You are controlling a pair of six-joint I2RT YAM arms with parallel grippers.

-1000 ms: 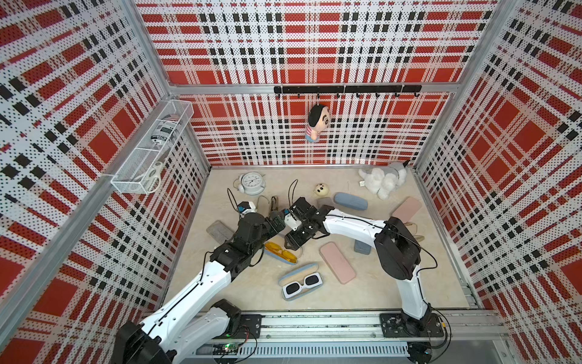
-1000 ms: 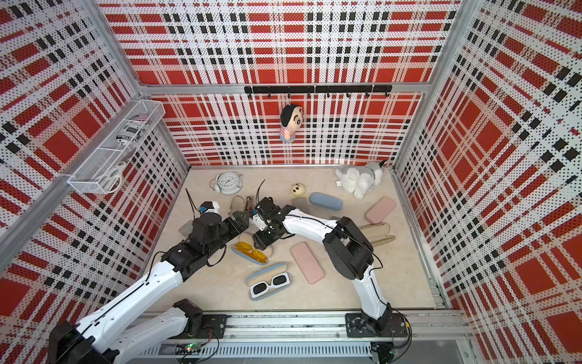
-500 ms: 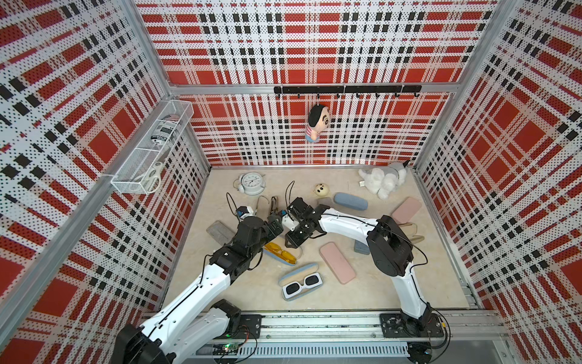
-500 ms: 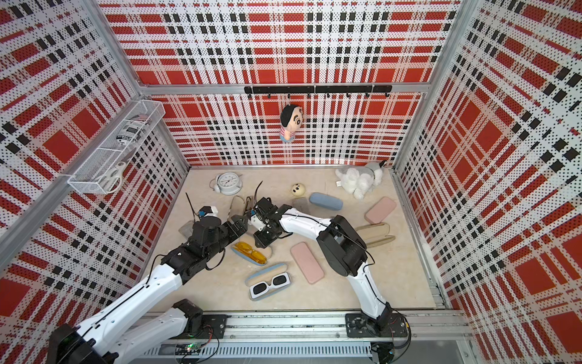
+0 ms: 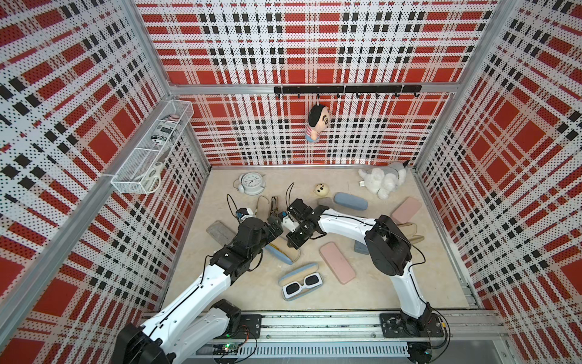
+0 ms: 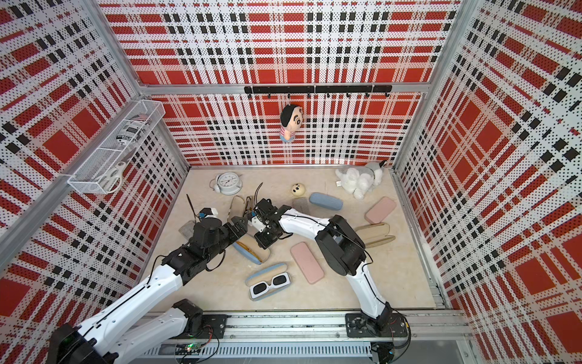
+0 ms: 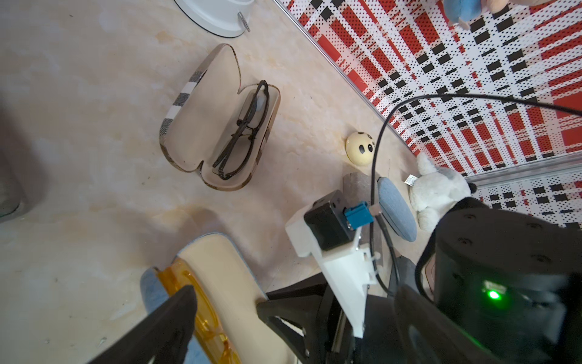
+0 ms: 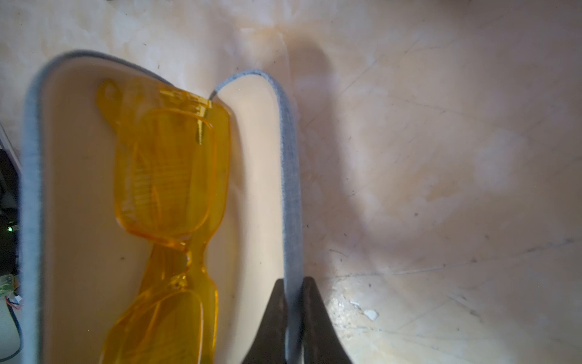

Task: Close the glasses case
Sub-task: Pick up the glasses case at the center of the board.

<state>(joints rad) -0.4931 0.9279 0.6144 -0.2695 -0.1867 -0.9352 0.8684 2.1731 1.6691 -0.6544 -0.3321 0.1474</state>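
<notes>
The grey-blue felt glasses case with cream lining [image 8: 78,220] lies open on the pale marbled tabletop [image 8: 441,157] between the two arms, with translucent orange glasses [image 8: 170,176] inside. The right tool [image 8: 293,283] is clamped on the thin lid rim [image 8: 291,189]. The left tool [image 7: 226,302] stands wide open at the base end and holds nothing. Risks: the shallow pinch may slip off the rim as the lid swings, the unrestrained base may slide, and the raised temple of the glasses may jam the closure.

Beige tabletop [image 5: 371,296], open blue glasses case [image 5: 286,255], other cases [image 5: 337,263], clock [image 5: 251,183], plush dog [image 5: 382,181]
</notes>
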